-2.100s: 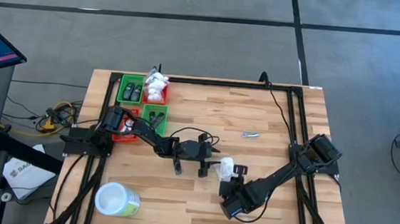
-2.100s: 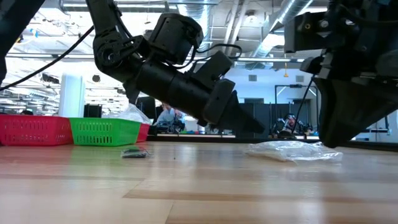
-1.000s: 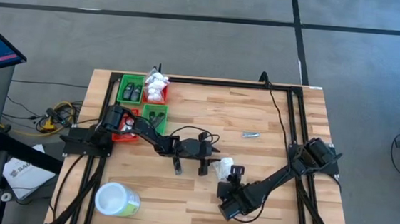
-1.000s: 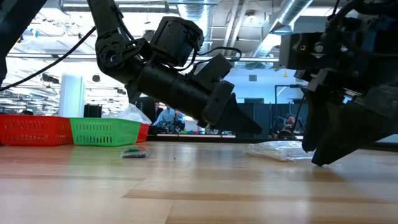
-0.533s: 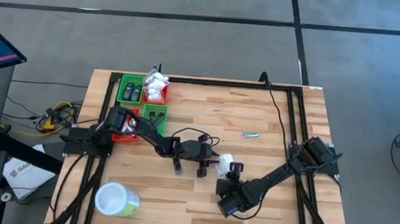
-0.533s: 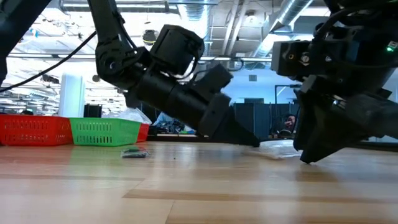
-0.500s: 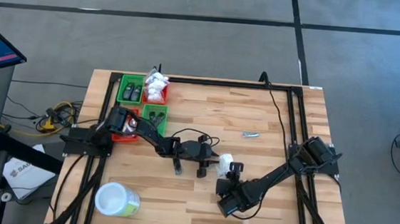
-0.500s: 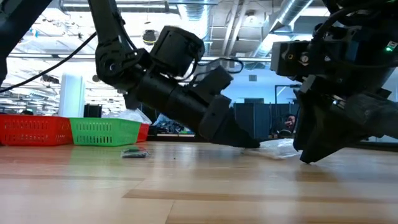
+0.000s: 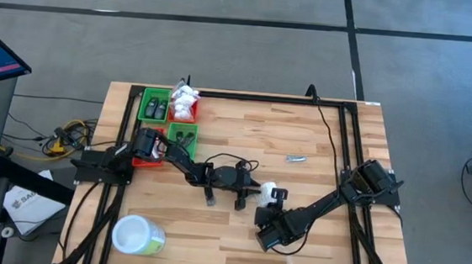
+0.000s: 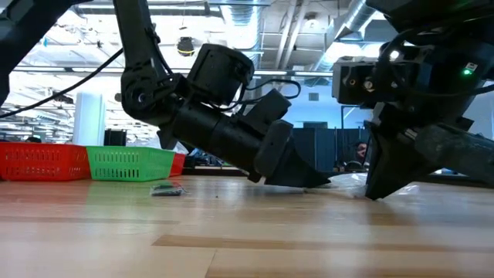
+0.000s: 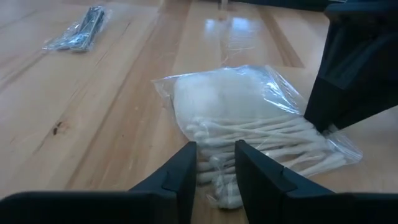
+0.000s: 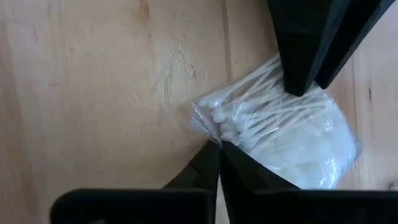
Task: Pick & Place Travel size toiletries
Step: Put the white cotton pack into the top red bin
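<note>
Clear crinkly plastic wraps the packet of cotton swabs (image 11: 249, 134) lying flat on the wooden table (image 9: 319, 147) near its middle, with both grippers at it. The right gripper (image 12: 217, 155) has its fingers pressed together on one corner of the wrapper. The left gripper (image 11: 214, 168) comes from the opposite side, its fingers a little apart with the packet's edge between them (clamping or merely touching, I cannot tell). Farther off, a slim wrapped tube (image 9: 294, 159) lies alone on the boards. At the far left corner, small green and red bins (image 9: 158, 109) hold dark mini bottles (image 9: 155, 107) and white packets (image 9: 185, 103).
</note>
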`<state>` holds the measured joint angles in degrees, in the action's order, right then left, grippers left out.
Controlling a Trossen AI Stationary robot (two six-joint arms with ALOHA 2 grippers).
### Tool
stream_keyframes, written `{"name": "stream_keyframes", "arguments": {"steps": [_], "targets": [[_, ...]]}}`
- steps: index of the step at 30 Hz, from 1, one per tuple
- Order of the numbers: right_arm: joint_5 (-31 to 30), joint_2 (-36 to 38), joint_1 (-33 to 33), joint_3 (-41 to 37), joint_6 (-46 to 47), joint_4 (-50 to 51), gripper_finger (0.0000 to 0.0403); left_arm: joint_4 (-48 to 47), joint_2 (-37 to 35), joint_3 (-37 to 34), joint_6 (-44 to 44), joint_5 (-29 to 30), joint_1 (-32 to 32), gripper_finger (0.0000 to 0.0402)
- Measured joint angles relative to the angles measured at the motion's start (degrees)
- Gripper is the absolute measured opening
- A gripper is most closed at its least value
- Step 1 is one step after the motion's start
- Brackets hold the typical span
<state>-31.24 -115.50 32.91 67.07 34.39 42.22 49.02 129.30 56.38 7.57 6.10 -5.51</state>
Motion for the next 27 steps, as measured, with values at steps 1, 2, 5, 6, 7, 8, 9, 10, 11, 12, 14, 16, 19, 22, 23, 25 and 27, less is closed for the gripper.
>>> {"name": "stream_keyframes", "arguments": {"steps": [1, 2, 5, 6, 7, 8, 9, 10, 11, 12, 14, 16, 19, 22, 23, 25, 27], "targets": [[0.0, 0.0, 0.0, 0.0, 0.3, 0.0, 0.0007, 0.2, 0.0, 0.0, 0.0, -0.1, 0.0, 0.0101], [0.1, 0.0, 0.1, 0.2, 0.4, 0.1, 0.0004, 0.4, 0.1, 0.0, 0.0, -0.1, 0.0, 0.0101], [0.5, 0.4, 0.7, 1.2, 0.5, 1.2, 0.0002, 2.0, 0.2, -0.1, -0.1, 0.1, 0.3, 0.0101], [0.7, 0.5, 0.8, 1.7, 0.4, 2.0, 0.0001, 2.3, 0.2, -0.1, -0.3, 0.1, 0.3, 0.0101], [0.8, 0.5, 1.0, 2.3, 0.3, 2.9, 0.0001, 2.6, 0.3, -0.1, -1.1, 0.1, 0.3, 0.0101], [0.9, 0.5, 1.1, 3.0, -0.1, 3.8, 0.0001, 2.9, 0.2, -0.2, -1.9, 0.5, 0.3, 0.0101], [0.6, 0.7, 1.2, 3.9, -0.1, 4.7, 0.0001, 2.6, -0.2, -0.2, -2.9, 1.2, 0.3, 0.0101], [0.1, 0.8, 1.3, 4.9, -0.3, 6.1, 0.0001, 2.2, -0.6, -0.2, -3.9, 2.0, 0.3, 0.0101], [-0.4, 1.0, 1.4, 5.7, -0.3, 7.6, 0.0001, 2.0, -1.2, -0.3, -4.9, 2.6, 0.3, 0.0101], [-0.7, 1.0, 1.5, 6.5, -0.3, 9.2, 0.0000, 1.3, -2.0, -0.4, -6.0, 3.1, 0.3, 0.0101], [-1.0, 1.0, 1.5, 7.9, -0.3, 11.7, 0.0000, 0.7, -4.1, -0.4, -8.6, 4.3, 0.2, 0.0103], [-1.4, 1.0, 1.5, 9.0, -0.5, 13.0, 0.0000, 0.2, -7.2, -0.3, -11.1, 4.8, 0.3, 0.0106], [-2.8, 1.0, 1.5, 10.9, -0.5, 16.4, 0.0000, -3.8, -12.5, -0.3, -13.9, 4.9, 0.2, 0.0113], [-3.3, 1.0, 1.5, 12.5, -0.5, 19.6, 0.0000, -10.5, -17.9, -0.2, -17.6, 3.1, 0.1, 0.0118], [-3.9, 1.1, 1.4, 13.2, -0.5, 21.0, 0.0000, -13.7, -19.6, -0.2, -18.9, 2.0, 0.1, 0.0119], [-4.8, 1.4, 1.2, 14.6, -0.5, 23.6, 0.0000, -17.8, -21.6, -0.2, -20.5, -0.2, -0.2, 0.0120], [-5.7, 1.6, 0.8, 16.2, -0.1, 25.5, 0.0000, -21.4, -22.9, -0.3, -21.1, -1.1, -0.8, 0.0121]]}}
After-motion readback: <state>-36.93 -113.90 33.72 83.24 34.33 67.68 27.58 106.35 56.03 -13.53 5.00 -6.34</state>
